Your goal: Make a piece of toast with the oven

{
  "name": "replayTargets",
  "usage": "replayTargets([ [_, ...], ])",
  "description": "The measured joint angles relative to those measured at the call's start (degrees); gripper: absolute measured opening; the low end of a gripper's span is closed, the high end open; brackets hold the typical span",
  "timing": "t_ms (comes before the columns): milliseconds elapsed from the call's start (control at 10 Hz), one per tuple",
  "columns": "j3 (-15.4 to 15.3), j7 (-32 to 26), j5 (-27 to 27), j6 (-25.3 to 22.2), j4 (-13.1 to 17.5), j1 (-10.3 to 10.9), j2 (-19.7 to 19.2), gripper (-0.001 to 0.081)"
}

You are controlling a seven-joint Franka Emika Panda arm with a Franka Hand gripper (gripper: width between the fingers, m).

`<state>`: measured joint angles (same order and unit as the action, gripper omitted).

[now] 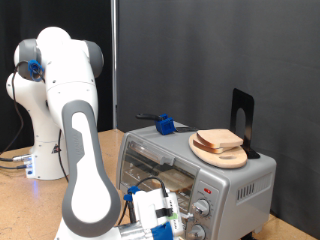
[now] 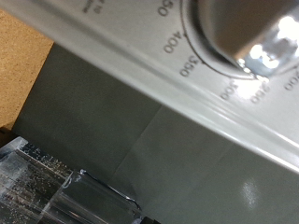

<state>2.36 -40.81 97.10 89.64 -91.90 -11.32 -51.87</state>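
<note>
Toast (image 1: 219, 139) atop oven (image 1: 240, 180), pincer (image 1: 178, 218) at knob (image 2: 245, 28)

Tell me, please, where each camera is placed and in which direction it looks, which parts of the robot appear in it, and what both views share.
Exterior view: sits off the arm, facing the oven with the two pieces of toast on the round board on top; the white arm and the hand, low by the knobs, show.
Wrist view: sits on the hand, looking very closely at the oven's front panel and one knob with temperature numbers; only a clear finger shows.
Shared: the oven's knob panel.
</note>
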Motion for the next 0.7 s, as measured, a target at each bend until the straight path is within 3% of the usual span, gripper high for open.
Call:
replayTargets([
  [200,0.29,1.34,-0.18,-1.34,-0.83,-0.66,0.80,0.0675],
  [300,0.53,2.51,-0.29,-2.32,-1.46,-1.21,1.33,0.0675],
  [400,0.89,4.13,-0.34,-3.34,-2.20,-1.87,2.12,0.0771],
  [700,3.05,8.36,-0.94,-3.90,-5.20,-3.22,5.83,0.0800],
])
